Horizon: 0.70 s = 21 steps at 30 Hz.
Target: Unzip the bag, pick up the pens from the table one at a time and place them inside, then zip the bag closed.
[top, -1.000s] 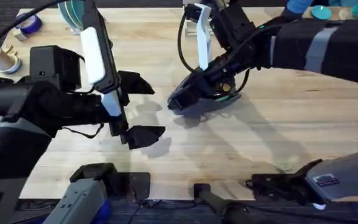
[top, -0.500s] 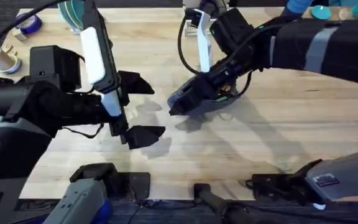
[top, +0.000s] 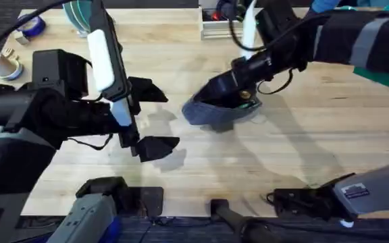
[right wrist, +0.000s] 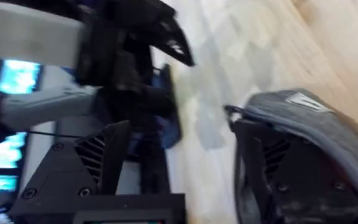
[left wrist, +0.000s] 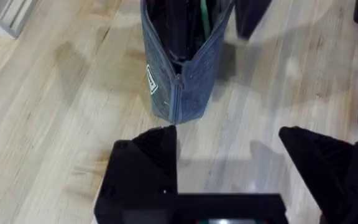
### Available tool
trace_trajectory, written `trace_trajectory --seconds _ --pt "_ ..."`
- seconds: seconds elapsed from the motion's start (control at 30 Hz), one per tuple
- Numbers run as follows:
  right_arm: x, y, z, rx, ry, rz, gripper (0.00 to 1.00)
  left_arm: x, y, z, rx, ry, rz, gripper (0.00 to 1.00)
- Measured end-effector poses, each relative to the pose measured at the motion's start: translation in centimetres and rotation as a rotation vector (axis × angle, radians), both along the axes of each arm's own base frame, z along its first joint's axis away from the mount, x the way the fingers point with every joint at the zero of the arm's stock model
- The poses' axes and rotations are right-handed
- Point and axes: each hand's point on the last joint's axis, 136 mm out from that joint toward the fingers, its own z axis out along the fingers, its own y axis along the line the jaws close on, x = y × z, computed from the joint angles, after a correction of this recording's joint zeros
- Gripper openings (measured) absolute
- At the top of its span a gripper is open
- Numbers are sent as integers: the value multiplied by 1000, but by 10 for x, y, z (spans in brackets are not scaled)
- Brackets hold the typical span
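Observation:
The grey-blue bag (top: 211, 115) lies mid-table with its zipper open. In the left wrist view the bag (left wrist: 179, 74) gapes, and a green pen (left wrist: 204, 14) and a finger of my right gripper are inside. My right gripper (top: 215, 91) is at the bag's left end, open; in its own view the right gripper (right wrist: 179, 162) has one finger (right wrist: 260, 168) against the bag's rim (right wrist: 316, 124). My left gripper (top: 152, 118) stands open a short way left of the bag, its fingers (left wrist: 154, 155) empty above the table (top: 316, 128).
A white tray (top: 215, 27) stands at the back centre. A tape roll (top: 32, 25), a teal bowl (top: 80, 13) and a small cup (top: 2, 64) sit at the back left. Bare wood stretches in front of and to the right of the bag.
My right arm has swung back and to the right, and its gripper has shifted along the bag. The bag has moved slightly. The left arm has stayed still.

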Motion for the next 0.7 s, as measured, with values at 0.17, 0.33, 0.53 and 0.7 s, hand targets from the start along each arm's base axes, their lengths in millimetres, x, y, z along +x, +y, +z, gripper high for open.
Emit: trace_trajectory --seconds 0.17,0.33,0.53,0.7 --pt "-7 1 26 144 55 37 997 0 0 0 0 0 0 995" --pt "-13 2 42 234 90 69 997 0 0 0 0 0 0 995" --pt "-14 2 47 261 100 79 997 0 0 0 0 0 0 995" --pt "-13 2 43 237 93 72 997 0 0 0 0 0 0 995"
